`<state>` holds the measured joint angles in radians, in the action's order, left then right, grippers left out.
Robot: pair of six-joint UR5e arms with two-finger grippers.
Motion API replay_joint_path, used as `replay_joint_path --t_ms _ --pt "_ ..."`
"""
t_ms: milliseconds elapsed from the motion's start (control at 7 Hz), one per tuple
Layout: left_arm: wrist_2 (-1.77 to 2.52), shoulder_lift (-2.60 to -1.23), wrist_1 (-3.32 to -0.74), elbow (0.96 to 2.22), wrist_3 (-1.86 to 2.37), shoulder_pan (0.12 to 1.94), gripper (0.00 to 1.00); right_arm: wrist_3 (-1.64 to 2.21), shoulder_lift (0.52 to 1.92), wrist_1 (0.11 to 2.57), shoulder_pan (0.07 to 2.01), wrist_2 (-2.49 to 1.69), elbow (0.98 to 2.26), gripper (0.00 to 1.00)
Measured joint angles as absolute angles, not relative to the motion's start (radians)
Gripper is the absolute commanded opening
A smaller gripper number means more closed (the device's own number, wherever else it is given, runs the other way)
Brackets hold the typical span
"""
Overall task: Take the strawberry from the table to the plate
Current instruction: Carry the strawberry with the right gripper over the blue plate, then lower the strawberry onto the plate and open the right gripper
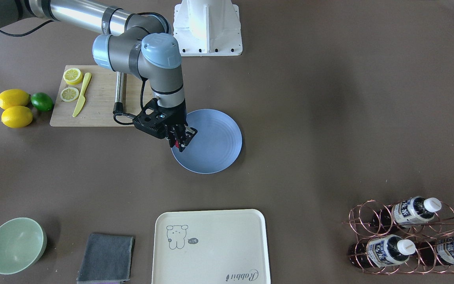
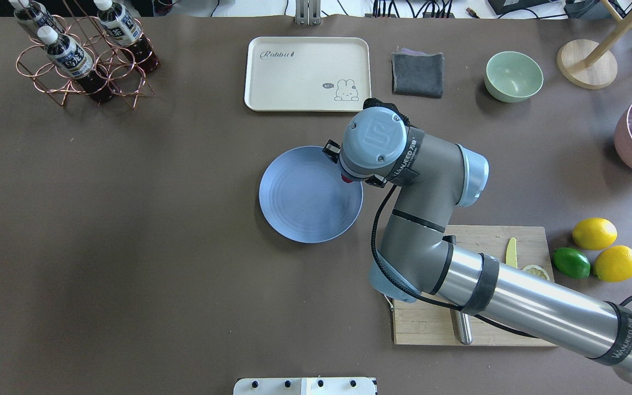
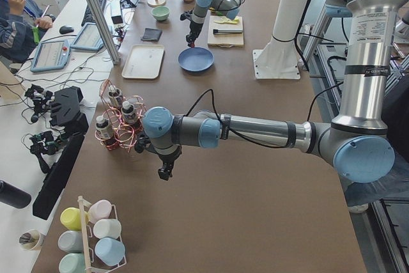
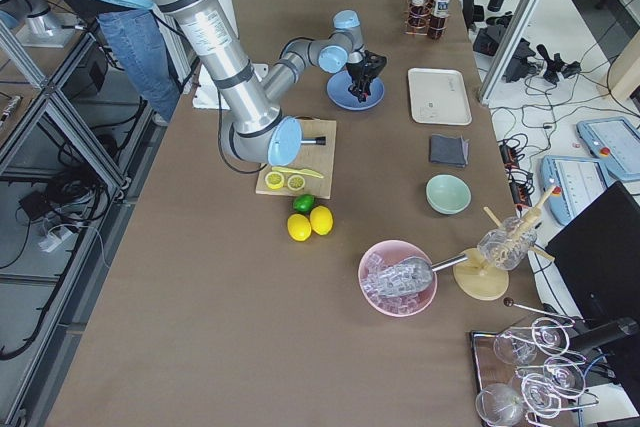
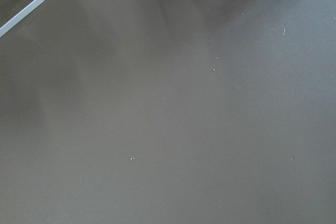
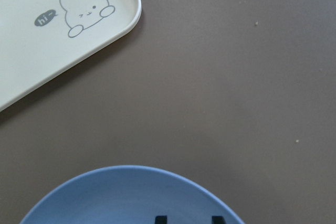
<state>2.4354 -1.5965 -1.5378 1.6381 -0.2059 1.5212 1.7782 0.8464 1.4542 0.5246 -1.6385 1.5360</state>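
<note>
- Cream rectangular tray (image 1: 211,244) lay nearest on matte grey-brown surface (image 1: 329,118).
- Right jaws hung over rim of round light-blue plate (image 1: 219,154), clenched on tiny dark-red strawberry (image 1: 179,146).
- Left jaws, over bare surface: cannot tell if clenched or released.

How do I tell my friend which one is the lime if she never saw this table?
Look for the wooden cutting board with the lemon slices on it. Off its short end sit three whole fruits close together. The lime is the only green one, beside two bigger yellow lemons.
</note>
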Motion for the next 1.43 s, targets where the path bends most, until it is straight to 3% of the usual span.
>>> replay_joint_path --t_ms 1000,1143,1286,1429 --pt "2.436 -1.588 -1.539 1.638 -0.206 1.520 0.98 1.879 0.741 1.451 0.430 -1.526 1.425 0.00" --pt "2.436 -1.588 -1.539 1.638 -0.206 1.520 0.98 1.886 0.735 1.450 0.429 -1.522 1.412 0.07" --pt "2.436 -1.588 -1.539 1.638 -0.206 1.520 0.98 1.884 0.735 1.451 0.429 -1.521 1.407 0.54" --pt "2.436 -1.586 -1.539 1.638 -0.206 1.520 0.98 1.883 0.736 1.451 0.429 -1.519 1.403 0.67"
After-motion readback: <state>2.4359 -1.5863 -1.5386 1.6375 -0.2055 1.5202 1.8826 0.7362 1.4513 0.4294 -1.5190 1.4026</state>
